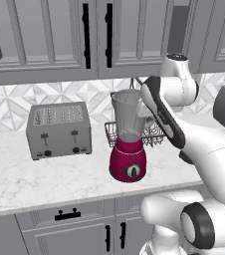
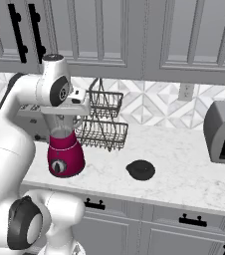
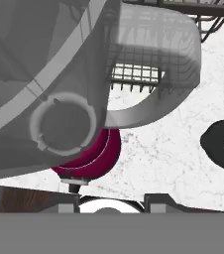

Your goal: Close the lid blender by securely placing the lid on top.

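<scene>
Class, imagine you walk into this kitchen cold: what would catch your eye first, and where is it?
The blender stands out at the counter's front, its magenta base bright against grey, with its clear jar open on top. Its lid, a small black cap, lies on the marble to one side, while the white arm hangs over the jar.

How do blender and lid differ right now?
The blender stands tall and upright, with a magenta base and clear grey jar; the lid is low, flat and black. The blender's jar is open on top, while the lid lies apart on the counter to its right. Both rest on the same marble counter.
</scene>
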